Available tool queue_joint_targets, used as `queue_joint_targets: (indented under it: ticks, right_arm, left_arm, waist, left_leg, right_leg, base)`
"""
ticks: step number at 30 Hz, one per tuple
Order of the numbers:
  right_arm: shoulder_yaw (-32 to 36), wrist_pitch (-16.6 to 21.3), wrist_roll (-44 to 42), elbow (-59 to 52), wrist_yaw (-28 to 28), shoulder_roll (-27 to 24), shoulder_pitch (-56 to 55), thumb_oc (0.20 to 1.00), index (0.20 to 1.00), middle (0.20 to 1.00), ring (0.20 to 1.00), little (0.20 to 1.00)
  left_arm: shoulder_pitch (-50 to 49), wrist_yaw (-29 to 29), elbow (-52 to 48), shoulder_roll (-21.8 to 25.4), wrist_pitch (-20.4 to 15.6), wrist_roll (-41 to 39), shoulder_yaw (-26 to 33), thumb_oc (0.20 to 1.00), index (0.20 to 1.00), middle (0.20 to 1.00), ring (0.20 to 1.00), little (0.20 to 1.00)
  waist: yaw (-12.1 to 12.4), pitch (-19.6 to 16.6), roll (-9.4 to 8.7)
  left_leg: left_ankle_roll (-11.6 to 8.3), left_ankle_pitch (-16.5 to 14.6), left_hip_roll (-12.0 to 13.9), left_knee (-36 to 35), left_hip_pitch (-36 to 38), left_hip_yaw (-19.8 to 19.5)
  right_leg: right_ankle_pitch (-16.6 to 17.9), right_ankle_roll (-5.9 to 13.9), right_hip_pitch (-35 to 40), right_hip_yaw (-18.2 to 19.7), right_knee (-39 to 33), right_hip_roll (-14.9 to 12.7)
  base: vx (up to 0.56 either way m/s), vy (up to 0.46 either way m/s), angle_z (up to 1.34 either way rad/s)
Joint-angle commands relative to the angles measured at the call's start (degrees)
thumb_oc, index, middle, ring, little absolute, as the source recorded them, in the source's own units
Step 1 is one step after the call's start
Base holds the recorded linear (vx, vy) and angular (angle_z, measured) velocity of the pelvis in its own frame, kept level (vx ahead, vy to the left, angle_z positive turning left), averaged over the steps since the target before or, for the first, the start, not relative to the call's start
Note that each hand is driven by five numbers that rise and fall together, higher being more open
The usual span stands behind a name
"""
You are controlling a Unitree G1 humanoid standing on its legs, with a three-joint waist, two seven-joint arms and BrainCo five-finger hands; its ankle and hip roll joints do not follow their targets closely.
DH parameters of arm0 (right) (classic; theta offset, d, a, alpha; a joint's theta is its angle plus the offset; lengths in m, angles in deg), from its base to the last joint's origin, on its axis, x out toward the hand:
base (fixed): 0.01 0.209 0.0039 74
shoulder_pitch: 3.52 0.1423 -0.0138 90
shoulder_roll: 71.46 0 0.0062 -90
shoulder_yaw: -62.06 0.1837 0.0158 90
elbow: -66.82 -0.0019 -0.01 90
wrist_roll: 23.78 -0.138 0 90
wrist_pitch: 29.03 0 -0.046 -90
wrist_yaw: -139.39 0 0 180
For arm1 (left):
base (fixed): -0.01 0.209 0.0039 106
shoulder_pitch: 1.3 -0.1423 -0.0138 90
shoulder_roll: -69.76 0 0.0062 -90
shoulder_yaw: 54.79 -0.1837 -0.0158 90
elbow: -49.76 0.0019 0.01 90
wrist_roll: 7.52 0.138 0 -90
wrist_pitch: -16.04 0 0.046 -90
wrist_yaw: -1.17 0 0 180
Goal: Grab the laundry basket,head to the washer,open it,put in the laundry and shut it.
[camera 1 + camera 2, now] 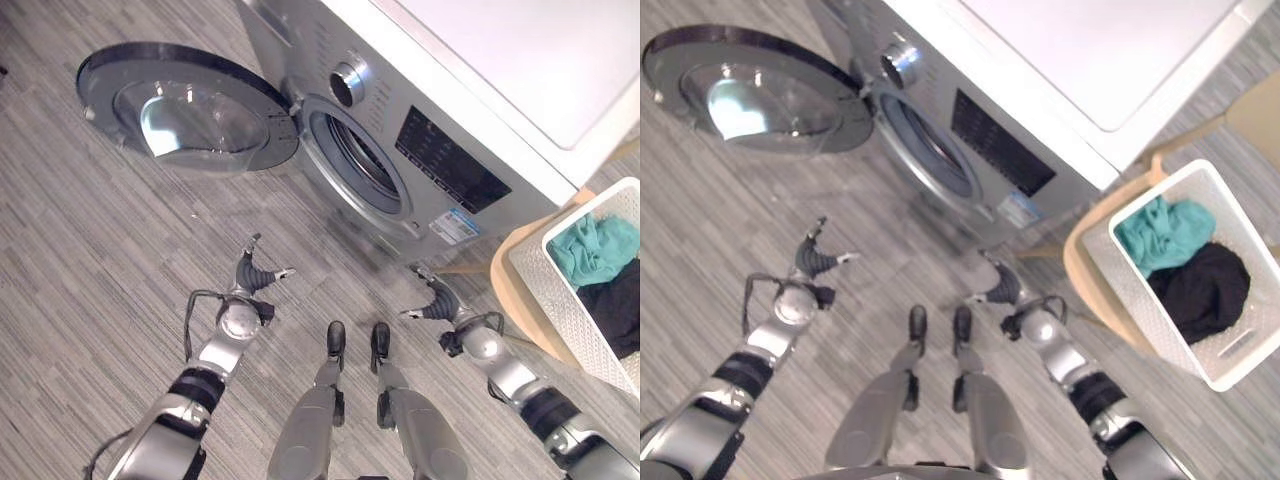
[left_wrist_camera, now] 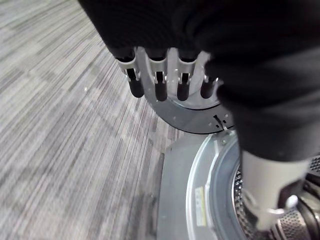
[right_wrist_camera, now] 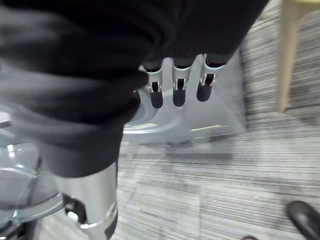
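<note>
Washer (image 1: 440,170): door (image 1: 185,105) swung wide open, drum mouth (image 1: 360,160) exposed.
Basket (image 1: 1230,355): white, on a wooden chair (image 1: 1080,270) right of the washer, holding teal and black laundry (image 1: 1180,260).
Left hand (image 1: 252,272): fingers relaxed, empty, above floor.
Right hand (image 1: 432,296): fingers relaxed, empty, near the washer.

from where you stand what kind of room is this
Probably a home laundry area. A silver front-loading washing machine stands with its round door swung open, and a white laundry basket holding teal and black clothes sits on a wooden stool beside it. Both hands hang empty.
</note>
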Motion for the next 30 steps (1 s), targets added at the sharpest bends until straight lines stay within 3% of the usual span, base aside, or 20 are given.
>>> queue_joint_targets:
  ticks: [1, 3, 8, 14, 18, 26, 28, 30]
  right_arm:
    - [1.38, 2.57, -0.77, -4.34, -0.5, -1.19, -2.97, 1.0, 1.0, 1.0, 1.0, 1.0]
    - [3.66, 3.54, -0.61, -6.52, 0.32, -2.67, -3.61, 1.0, 1.0, 1.0, 1.0, 1.0]
    - [6.91, 4.55, -1.29, -10.41, 1.22, -4.47, -3.98, 1.0, 1.0, 1.0, 1.0, 1.0]
    - [9.08, 5.41, -4.4, -11.47, 1.86, -3.58, -5.83, 1.0, 1.0, 1.0, 1.0, 1.0]
    - [10.38, 5.38, -3.08, -12.51, 1.74, -3.82, -7.87, 1.0, 1.0, 1.0, 1.0, 1.0]
    - [13.12, 5.28, -5.75, -14.36, -0.12, -2.34, -13.17, 1.0, 1.0, 1.0, 1.0, 1.0]
    - [13.32, 5.13, -5.88, -14.43, -0.44, -1.89, -13.72, 1.0, 1.0, 1.0, 1.0, 1.0]
    - [14.22, 4.33, -5.46, -14.23, -0.82, -0.72, -14.08, 1.0, 1.0, 1.0, 1.0, 1.0]
  left_arm:
    - [2.98, -2.73, 3.61, 2.12, -0.41, 1.96, 2.27, 1.0, 1.0, 1.0, 1.0, 1.0]
    - [5.14, -3.87, 8.48, 4.77, 0.15, 0.72, 5.25, 1.0, 1.0, 1.0, 1.0, 1.0]
    - [8.09, -4.65, 14.39, 10.28, 1.44, 2.44, 6.72, 1.0, 1.0, 1.0, 1.0, 1.0]
    - [8.02, -7.29, 16.9, 11.91, 2.34, 1.03, 10.11, 1.0, 1.0, 1.0, 1.0, 1.0]
    - [5.1, -7.54, 16.4, 13.65, 3.21, 2.77, 12.72, 1.0, 1.0, 1.0, 1.0, 1.0]
    - [-1.57, -6.71, 16.9, 13.65, 3.91, 3.91, 17.02, 1.0, 1.0, 1.0, 1.0, 1.0]
    - [-3.38, -6.55, 14.76, 12.52, 3.68, 3.6, 17.39, 1.0, 1.0, 1.0, 1.0, 1.0]
    - [-10.1, -5.63, 6.6, 7.76, 2.27, 3.0, 17.82, 1.0, 1.0, 1.0, 1.0, 1.0]
  waist:
    - [-0.6, -2.15, -0.64]
    - [-2.03, -0.75, -0.71]
    - [-2.99, -0.3, -1.8]
    - [-3.0, -0.44, -3.17]
    - [-2.39, -1.2, -2.97]
    - [-2.52, -4.3, -2.95]
    - [-2.42, -4.85, -2.95]
    - [-2.21, -6.37, -3.14]
  left_leg:
    - [-0.06, -4.29, 0.75, 0.5, 0.55, 1.68]
    - [0.11, -4.62, 0.54, 2.02, -1.65, 2.9]
    - [0.16, -4.9, 0.7, 4.54, -5.62, 3.48]
    - [-0.08, -5.26, 1.1, 5.46, -6.68, 3.11]
    - [-0.22, -5.1, 0.87, 3.79, -5.15, 2.75]
    - [-0.09, -6.23, 0.9, 1.39, 0.64, 3.7]
    - [-0.02, -6.74, 0.91, 1.58, 1.41, 3.98]
    - [0.39, -8.4, 0.85, 2.45, 3.9, 4.93]
  right_leg:
    - [-5.57, 5.23, -2.43, -0.36, 7.02, -4.89]
    - [-4.73, 5.4, -4.71, 0.57, 7.4, -4.81]
    - [-3.3, 5.7, -7.53, 1.17, 7.18, -4.68]
    - [-2.12, 6.08, -7.5, 1.13, 5.63, -4.57]
    - [-2.27, 6.26, -6.03, 0.6, 4.63, -4.83]
    - [-3.56, 6.33, -1.71, 1.03, 4.55, -4.94]
    - [-3.79, 6.36, -1.04, 1.17, 4.76, -4.85]
    - [-4.24, 6.52, 1.44, 1.83, 4.94, -4.7]
  base:
    - [0.0, 0.056, -0.24]
    - [0.0, 0.085, -0.33]
    - [-0.02, 0.029, -0.23]
    - [0.0, 0.009, -0.01]
    - [0.01, 0.009, 0.0]
    - [0.05, 0.026, 0.08]
    - [0.07, 0.016, -0.06]
    - [0.09, 0.026, -0.07]
